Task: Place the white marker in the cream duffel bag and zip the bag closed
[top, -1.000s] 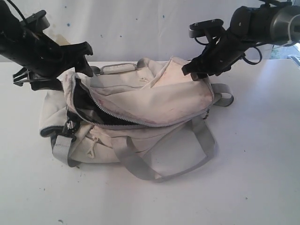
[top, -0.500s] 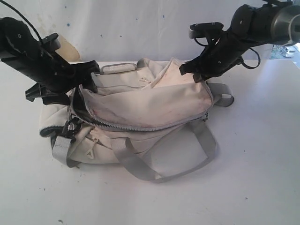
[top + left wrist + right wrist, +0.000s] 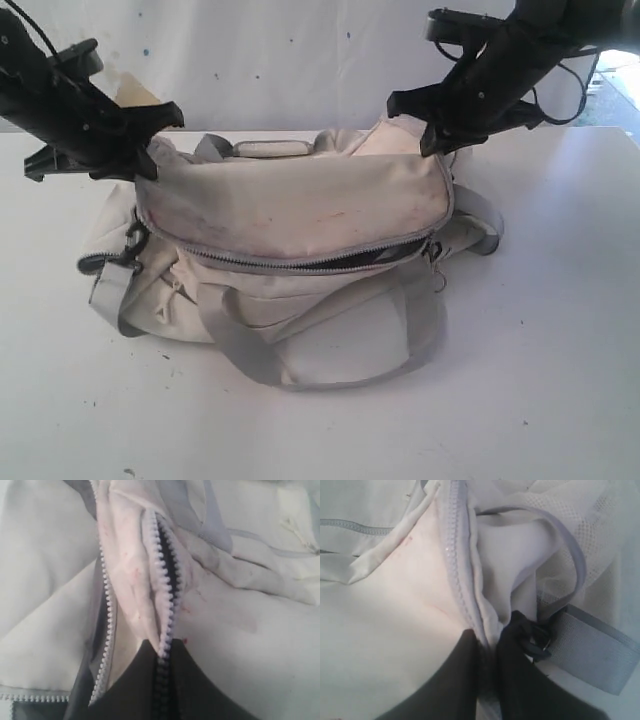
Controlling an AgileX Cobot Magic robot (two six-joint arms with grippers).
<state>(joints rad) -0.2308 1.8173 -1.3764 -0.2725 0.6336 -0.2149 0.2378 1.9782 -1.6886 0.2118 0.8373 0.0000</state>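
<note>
The cream duffel bag (image 3: 290, 215) lies on the white table, its top flap pulled taut between both grippers. My left gripper (image 3: 148, 150) is shut on the flap's zipper edge at the bag's left end; the left wrist view shows the zipper teeth (image 3: 165, 580) pinched between its dark fingers (image 3: 135, 685). At the bag's right end my right gripper (image 3: 432, 140) is shut on the zipper trim (image 3: 456, 565), next to a black clip (image 3: 532, 637). The zipper (image 3: 310, 262) along the front shows a narrow dark gap. The white marker is out of view.
Grey webbing handles (image 3: 240, 350) loop forward onto the white table (image 3: 540, 400). A grey strap (image 3: 480, 215) sticks out at the bag's right end and a black clip (image 3: 128, 250) hangs at the left end. A white wall (image 3: 280, 60) stands behind.
The right gripper has lifted and both grippers have pulled the flap forward and taut, so the wide dark opening has narrowed to a thin slit. The bag has stayed in about the same place.
</note>
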